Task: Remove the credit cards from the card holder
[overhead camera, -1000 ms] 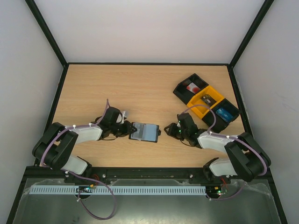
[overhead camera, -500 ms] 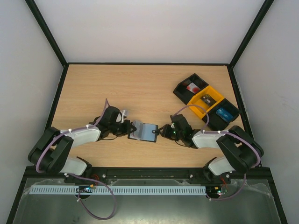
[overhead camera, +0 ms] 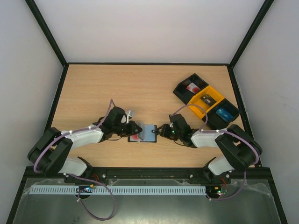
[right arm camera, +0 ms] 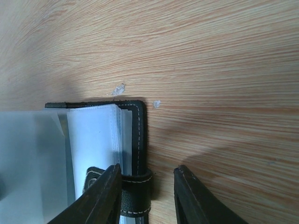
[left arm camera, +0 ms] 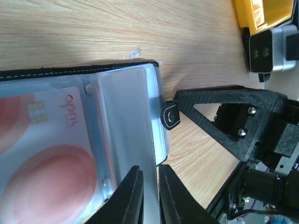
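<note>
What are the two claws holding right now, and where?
The left gripper pinches a clear sleeve of the card holder at its edge; the right gripper only straddles the strap, unclamped.

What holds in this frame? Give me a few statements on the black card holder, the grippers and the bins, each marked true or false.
1. The black folding card holder lies open on the wooden table. True.
2. A pale card with red round marks shows inside it. True.
3. The right gripper reaches into the yellow bin. False: it straddles the holder's strap tab.
4. The left gripper is wide open. False: its fingers are nearly closed on a clear sleeve.
</note>
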Controlling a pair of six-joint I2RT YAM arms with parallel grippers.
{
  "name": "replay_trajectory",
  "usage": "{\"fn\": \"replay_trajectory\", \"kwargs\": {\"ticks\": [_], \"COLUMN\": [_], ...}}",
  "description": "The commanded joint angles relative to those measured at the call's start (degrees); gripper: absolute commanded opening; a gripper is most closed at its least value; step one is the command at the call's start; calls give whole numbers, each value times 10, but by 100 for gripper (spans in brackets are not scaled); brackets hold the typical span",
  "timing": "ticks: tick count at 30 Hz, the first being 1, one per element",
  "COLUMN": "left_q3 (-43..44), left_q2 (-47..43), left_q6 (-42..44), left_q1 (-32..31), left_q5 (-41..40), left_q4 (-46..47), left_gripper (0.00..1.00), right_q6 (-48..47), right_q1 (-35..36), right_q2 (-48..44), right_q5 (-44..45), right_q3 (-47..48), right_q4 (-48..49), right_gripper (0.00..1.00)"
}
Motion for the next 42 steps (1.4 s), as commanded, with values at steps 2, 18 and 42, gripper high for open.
{"fn": "replay_trajectory", "kwargs": {"ticks": [2,18,42], "left_q3": [21,30,58], "left_q2": [6,21,72], "left_q6": [4,8,-24], "left_q1": [-3,-10,-67], "left_q5": [-15,-30,-9], "left_q4": [-17,-33,47], "left_gripper": [13,24,30], "right_q6": [-5,-14,-22], "right_q1": [4,4,4], "right_q2": [-12,-36,-152], "right_q5": [22,37,102], "right_q3": [2,7,6], "right_q4": [-33,-57,-133], "right_gripper": [32,33,35]}}
